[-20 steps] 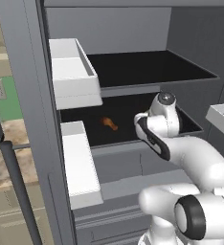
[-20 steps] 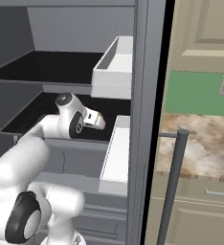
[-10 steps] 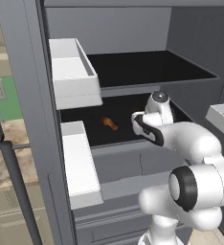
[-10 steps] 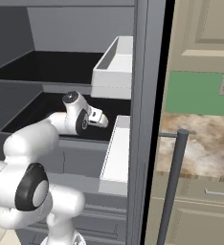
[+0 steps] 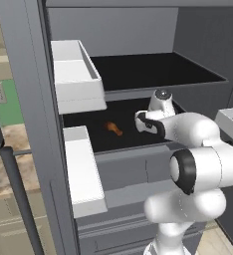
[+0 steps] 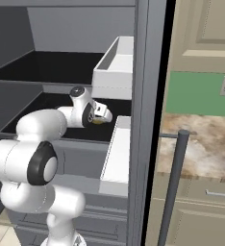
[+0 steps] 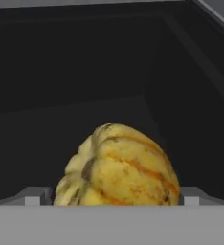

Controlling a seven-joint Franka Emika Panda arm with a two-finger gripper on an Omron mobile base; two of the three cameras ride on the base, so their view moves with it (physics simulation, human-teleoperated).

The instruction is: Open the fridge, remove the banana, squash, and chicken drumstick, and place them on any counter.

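- Squash (image 7: 117, 167), a round, ribbed yellow-olive fruit with orange streaks, sits on the black lower shelf (image 5: 123, 138) of the matte grey fridge (image 5: 24, 74), whose doors stand open.
- Fingers (image 7: 111, 197) are spread as wide as they go; the squash lies right between the two tips, and whether they touch it cannot be told.
- On the same shelf as the squash, off to its left in the left base view, lies the small brown club-shaped chicken drumstick (image 5: 113, 129), apart from the white arm (image 5: 188, 129).
- White door bins (image 5: 73, 74) hang on the open fridge doors.
- Outside the fridge, the mottled beige-and-brown stone bench (image 6: 201, 144) runs beyond the right door.
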